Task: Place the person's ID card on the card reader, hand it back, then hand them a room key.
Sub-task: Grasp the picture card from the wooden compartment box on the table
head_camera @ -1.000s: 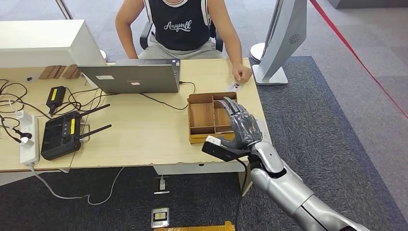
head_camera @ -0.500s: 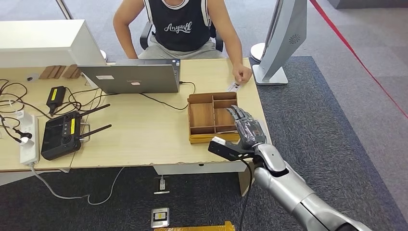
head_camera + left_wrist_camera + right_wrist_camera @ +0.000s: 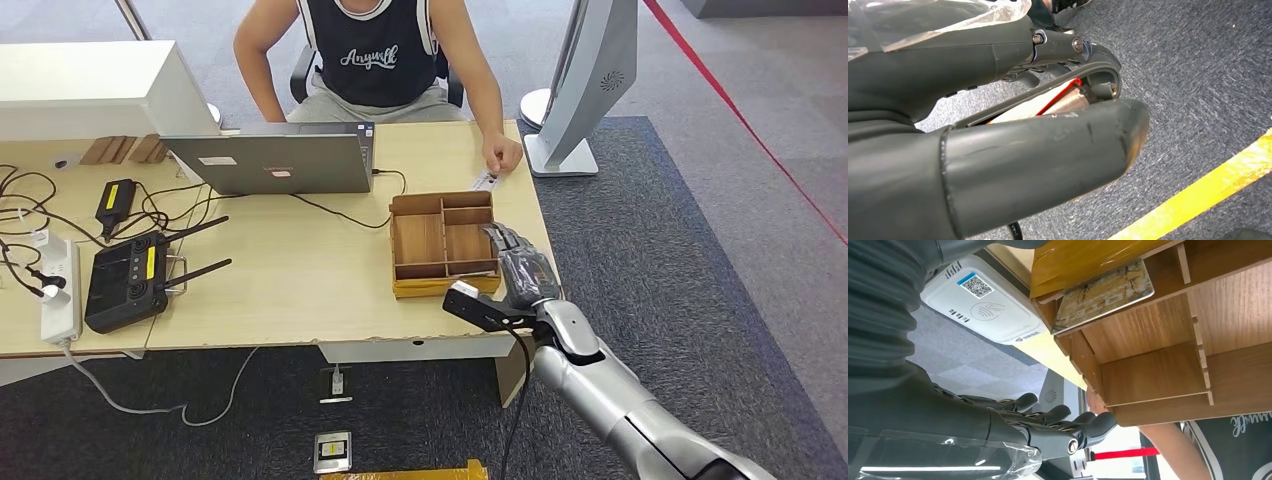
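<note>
The fingers (image 3: 1058, 417) of the right hand (image 3: 520, 275) lie stretched out and close together, not clamped on anything, in the right wrist view. In the head view this hand hovers at the near right corner of the wooden tray (image 3: 443, 243), fingertips over the tray's right edge. Just beside the tray, in the right wrist view, a white card reader (image 3: 983, 305) lies on the table, and a patterned room key card (image 3: 1105, 295) sits in one of the tray's compartments, propped against a divider.

The left hand (image 3: 998, 170) hangs over grey carpet with a yellow floor line (image 3: 1198, 195); its thick thumb sits close against the darker fingers, and a flat thing with a red edge shows between them, but I cannot tell whether it is gripped.

Farther out, the ID card (image 3: 485, 181) lies flat on the far right part of the table (image 3: 300, 290), under the fingertips of the person's hand (image 3: 503, 155). The person (image 3: 370, 55) sits at the far side. A laptop (image 3: 270, 160) stands to the left of the tray, and a black controller with antennas (image 3: 130, 280) lies near the left end.
</note>
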